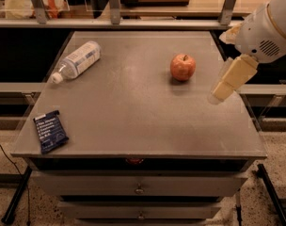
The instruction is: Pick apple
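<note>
Sitting stem-up on the far right part of the counter [133,107], the apple [182,67] has open surface all around it. The water bottle [77,60] lies on its side at the far left and the blue packet [50,132] lies flat at the near left corner, both well apart from it. The gripper [225,86] hangs over the right edge of the counter, to the right of the apple and a little nearer, angled down and leftward but not touching the fruit. Its jaws stand wide. The apple looks firm and fairly light for its size, likely easy to lift, though its skin appears smooth and waxy, so it may slip or roll under a glancing push. Being round, it would probably squirt out of an off-centre pinch. The safest hold seems to be across its widest girth, around the middle of its height, with the jaws on opposite sides and the stem left clear. Firm flesh should bear a moderate squeeze, though a hard clamp could bruise it.
</note>
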Available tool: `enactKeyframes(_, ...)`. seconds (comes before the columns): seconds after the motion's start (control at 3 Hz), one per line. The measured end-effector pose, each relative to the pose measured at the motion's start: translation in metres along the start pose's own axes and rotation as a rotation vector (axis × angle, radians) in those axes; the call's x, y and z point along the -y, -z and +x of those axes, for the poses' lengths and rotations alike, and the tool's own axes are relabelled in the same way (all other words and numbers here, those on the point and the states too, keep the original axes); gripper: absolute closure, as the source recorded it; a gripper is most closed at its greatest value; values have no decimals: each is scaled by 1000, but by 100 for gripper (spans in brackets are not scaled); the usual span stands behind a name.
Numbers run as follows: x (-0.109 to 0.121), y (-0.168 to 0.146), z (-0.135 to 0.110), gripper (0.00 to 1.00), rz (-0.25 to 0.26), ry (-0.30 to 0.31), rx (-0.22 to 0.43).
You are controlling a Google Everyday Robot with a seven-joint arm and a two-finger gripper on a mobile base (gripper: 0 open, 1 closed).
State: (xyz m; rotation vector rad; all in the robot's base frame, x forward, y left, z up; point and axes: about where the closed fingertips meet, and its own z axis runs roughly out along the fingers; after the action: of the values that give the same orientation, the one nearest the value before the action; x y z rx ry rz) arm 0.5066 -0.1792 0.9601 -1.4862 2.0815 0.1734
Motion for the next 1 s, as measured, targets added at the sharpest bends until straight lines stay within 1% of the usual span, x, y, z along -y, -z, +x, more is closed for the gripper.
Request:
enactKeyframes(0.33,-1,1,0,0,2,2,-1)
enactKeyframes(0.67,10,-15,0,0,32,-39,49)
enactKeyframes(1.0,44,-60,-3,0,62,-127,182)
